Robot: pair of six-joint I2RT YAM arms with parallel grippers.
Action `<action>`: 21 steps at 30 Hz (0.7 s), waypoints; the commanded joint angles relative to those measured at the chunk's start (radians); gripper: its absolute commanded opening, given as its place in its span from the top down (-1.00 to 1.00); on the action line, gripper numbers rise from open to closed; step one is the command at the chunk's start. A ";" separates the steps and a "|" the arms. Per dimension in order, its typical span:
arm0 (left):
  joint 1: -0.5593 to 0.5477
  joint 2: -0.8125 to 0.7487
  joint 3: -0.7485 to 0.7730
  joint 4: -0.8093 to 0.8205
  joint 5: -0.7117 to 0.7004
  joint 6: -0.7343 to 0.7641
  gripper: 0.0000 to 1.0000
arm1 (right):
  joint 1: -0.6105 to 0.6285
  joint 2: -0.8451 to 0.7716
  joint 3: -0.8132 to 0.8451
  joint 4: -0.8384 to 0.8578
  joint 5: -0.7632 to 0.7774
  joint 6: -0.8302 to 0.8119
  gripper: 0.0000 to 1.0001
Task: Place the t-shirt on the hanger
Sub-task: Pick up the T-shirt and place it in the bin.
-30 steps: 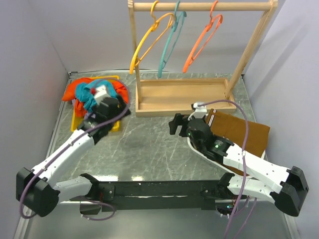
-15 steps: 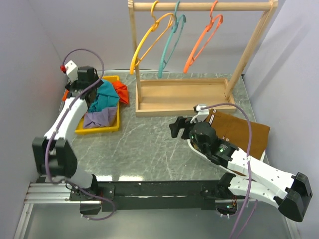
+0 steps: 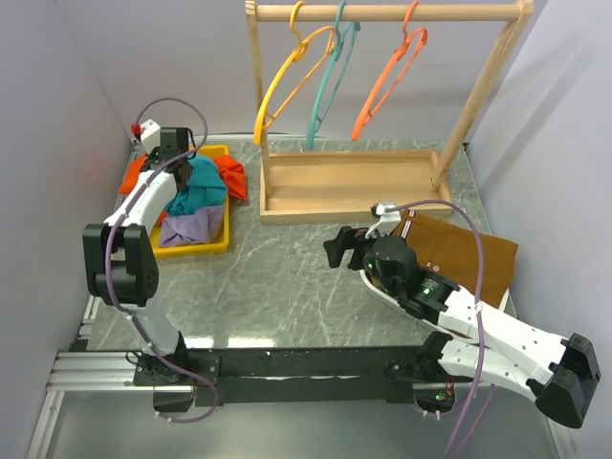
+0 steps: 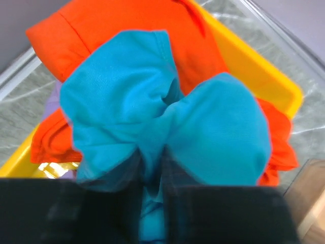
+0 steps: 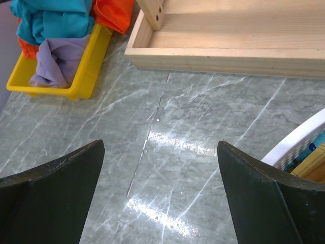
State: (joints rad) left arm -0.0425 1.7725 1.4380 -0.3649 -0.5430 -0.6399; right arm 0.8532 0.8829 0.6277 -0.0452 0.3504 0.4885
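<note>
Reaching across the far left corner of the tabletop [image 3: 287,277], the left claw [image 4: 152,175] is pinched on the t-shirt [image 4: 213,132]. In the left wrist view a fold of the blue cloth runs down into the narrow slot between the two dark, blurred fingers [image 4: 76,208], and the rest of it bulges out in two rounded lobes above them. The t-shirt sits on top of the pile in the yellow tray [image 3: 196,251], with an orange-red garment [image 4: 127,25] beneath and behind it and a pale lavender garment [image 3: 191,227] at the tray's near end.

The right claw [image 5: 162,203] is spread wide over bare grey-green marble, its two dark fingers at the lower corners of its own view with nothing between them. It hangs near the middle of the tabletop, well apart from the tray, and the arm behind it passes over a brown board [image 3: 469,249].

At the back stands a wooden rack [image 3: 382,12] on a shallow wooden base [image 3: 349,186]. The hanger [image 3: 285,84], yellow and thin, hooks over the left end of the rail and slants down to the left. A teal hanger [image 3: 327,81] hangs just beside it, and an orange hanger [image 3: 387,84] further right.
</note>
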 commanded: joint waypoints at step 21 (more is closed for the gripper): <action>0.006 -0.395 0.496 0.056 0.135 0.292 0.98 | -0.002 0.007 0.058 0.002 0.018 -0.024 -1.00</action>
State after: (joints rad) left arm -0.0414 1.4338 1.8458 -0.3954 -0.4702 -0.4225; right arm 0.8532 0.8833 0.6342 -0.0582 0.3573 0.4850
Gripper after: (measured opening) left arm 0.041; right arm 0.999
